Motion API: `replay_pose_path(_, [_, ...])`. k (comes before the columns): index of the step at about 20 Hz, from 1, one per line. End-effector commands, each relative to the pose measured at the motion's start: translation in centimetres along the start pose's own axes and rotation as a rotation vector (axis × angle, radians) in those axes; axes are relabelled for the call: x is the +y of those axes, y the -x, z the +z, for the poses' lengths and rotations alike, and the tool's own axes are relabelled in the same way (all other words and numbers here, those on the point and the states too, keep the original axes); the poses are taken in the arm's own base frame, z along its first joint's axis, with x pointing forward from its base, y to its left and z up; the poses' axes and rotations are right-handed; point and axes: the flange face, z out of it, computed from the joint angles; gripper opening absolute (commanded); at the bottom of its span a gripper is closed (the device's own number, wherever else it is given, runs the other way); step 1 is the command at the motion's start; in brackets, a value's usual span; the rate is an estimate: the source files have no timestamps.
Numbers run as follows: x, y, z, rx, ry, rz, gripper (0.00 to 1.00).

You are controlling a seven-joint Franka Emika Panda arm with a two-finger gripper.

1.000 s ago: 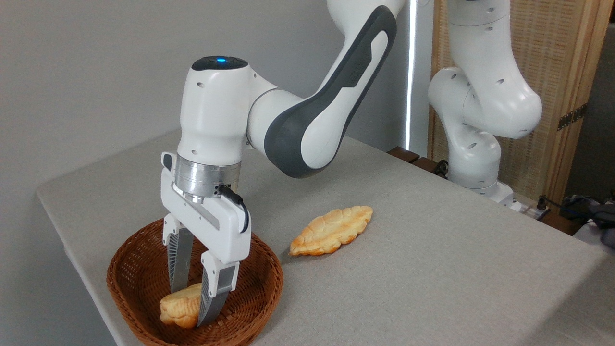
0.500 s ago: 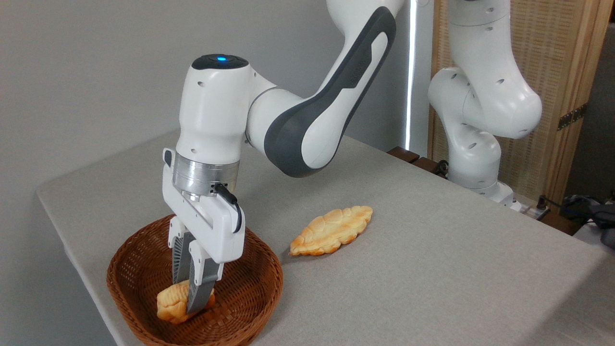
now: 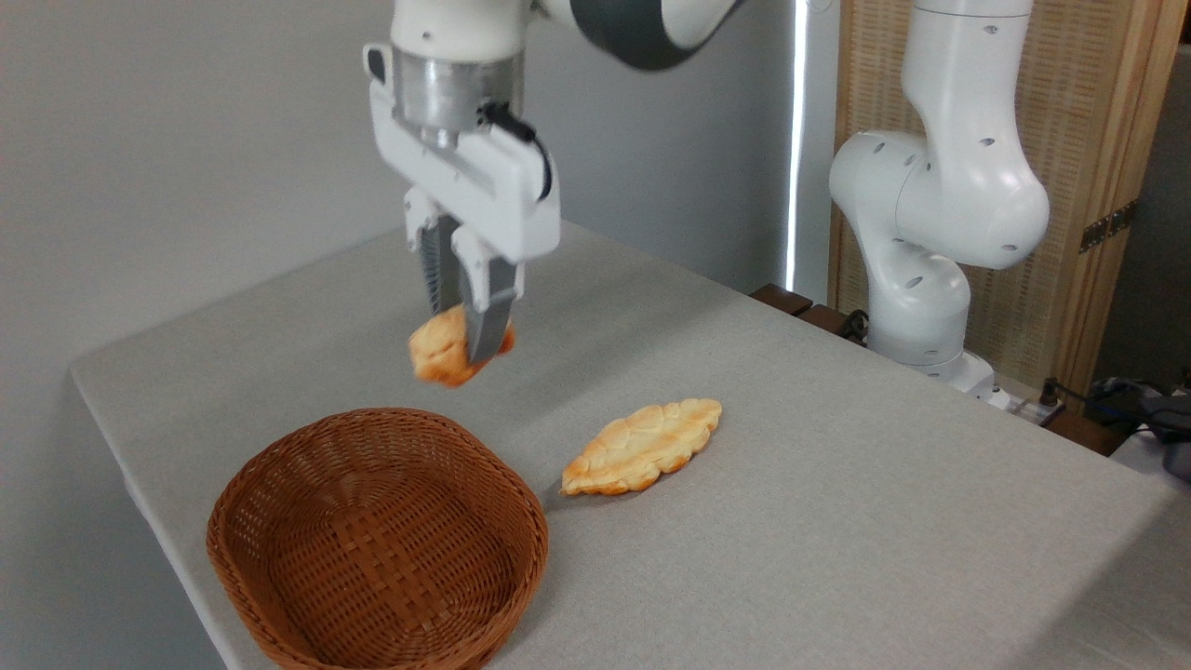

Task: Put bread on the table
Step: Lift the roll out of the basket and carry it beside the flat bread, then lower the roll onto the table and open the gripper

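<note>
The bread point(image 3: 439, 353), a small golden-orange knobbly bun, hangs in the air well above the light grey table point(image 3: 837, 484). My gripper point(image 3: 470, 337) is shut on the bread, its two grey fingers pointing down and pinching it from both sides. The bun is slightly blurred. It hangs above and behind the far rim of the brown wicker basket point(image 3: 377, 540), which holds nothing.
A longer, flat, leaf-shaped golden pastry point(image 3: 642, 447) lies on the table just right of the basket. The arm's white base point(image 3: 916, 307) stands at the table's far right edge, with a wooden screen behind it.
My gripper closed on the bread inside the basket, then lifted it high up and a little to the right, out of the basket. The basket now holds nothing.
</note>
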Motion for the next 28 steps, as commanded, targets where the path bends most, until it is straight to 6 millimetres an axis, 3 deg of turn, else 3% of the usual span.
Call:
replay_pose_path(1, [4.3, -1.0, 0.7, -0.066, 0.072, -0.070, 0.40])
replay_pose_path(3, [6.9, -1.9, 2.6, -0.138, 0.104, -0.036, 0.40])
replay_pose_path(7, [8.4, -1.7, 5.9, -0.199, 0.142, -0.004, 0.49])
replay_pose_path(9, [8.3, -1.1, 7.2, -0.237, 0.130, 0.004, 0.66])
replay_pose_path(11, [8.1, -0.8, 7.4, -0.254, 0.114, 0.009, 0.95])
replay_pose_path(12, [8.1, -0.8, 7.4, -0.256, 0.113, 0.009, 1.00])
replay_pose_path(20, [8.2, -0.7, 7.6, -0.265, 0.119, 0.010, 1.00])
replay_pose_path(23, [7.4, -1.3, 5.4, -0.226, 0.090, -0.006, 1.00])
replay_pose_path(26, [4.5, -3.9, -1.1, -0.103, 0.006, -0.102, 1.00])
replay_pose_path(28, [3.1, -6.1, -2.8, -0.091, -0.012, -0.183, 1.00])
